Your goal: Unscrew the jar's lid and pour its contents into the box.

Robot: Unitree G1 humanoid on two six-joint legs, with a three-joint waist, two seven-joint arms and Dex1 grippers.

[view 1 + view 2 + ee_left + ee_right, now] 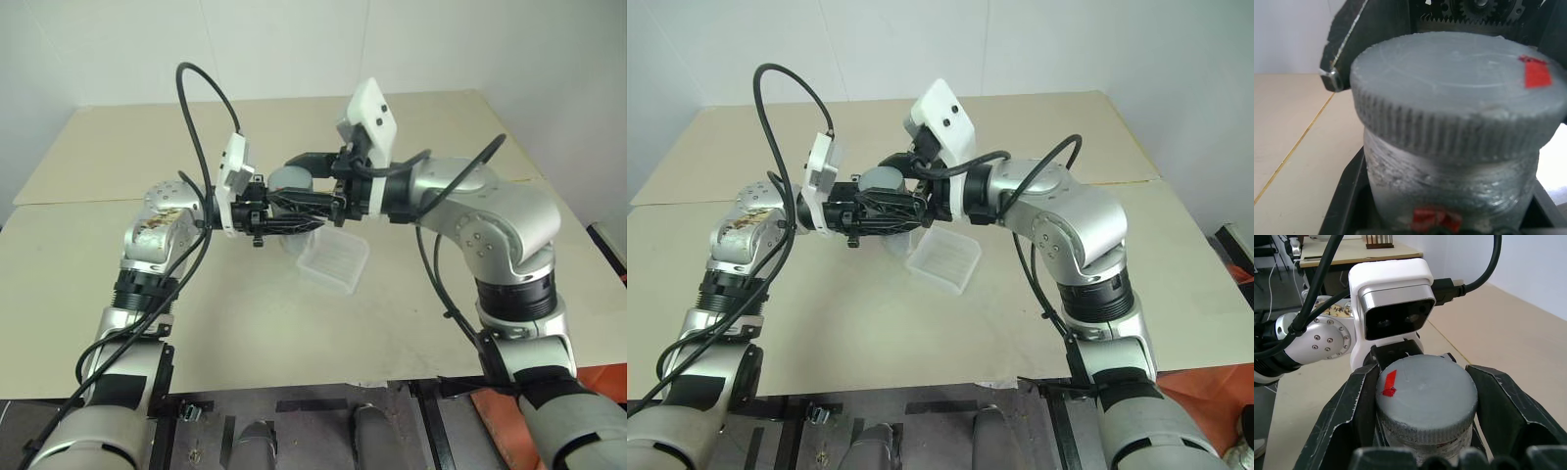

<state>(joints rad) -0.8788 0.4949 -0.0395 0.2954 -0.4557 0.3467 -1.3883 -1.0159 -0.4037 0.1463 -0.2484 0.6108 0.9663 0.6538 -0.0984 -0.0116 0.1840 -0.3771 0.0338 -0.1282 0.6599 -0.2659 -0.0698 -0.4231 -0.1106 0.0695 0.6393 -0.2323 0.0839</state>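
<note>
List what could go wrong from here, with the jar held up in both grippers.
1. The right gripper grips the ribbed grey lid; its fingers could slip round it.
2. The left gripper holds the jar in mid-air; twisting may turn the jar too.
3. The box sits slightly aside, so spilled contents could miss it.

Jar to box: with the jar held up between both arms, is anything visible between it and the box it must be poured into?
Nothing visible stands between them. The jar, its grey lid on, is held above the table, and the box lies open just below and to the robot's right of it.
</note>
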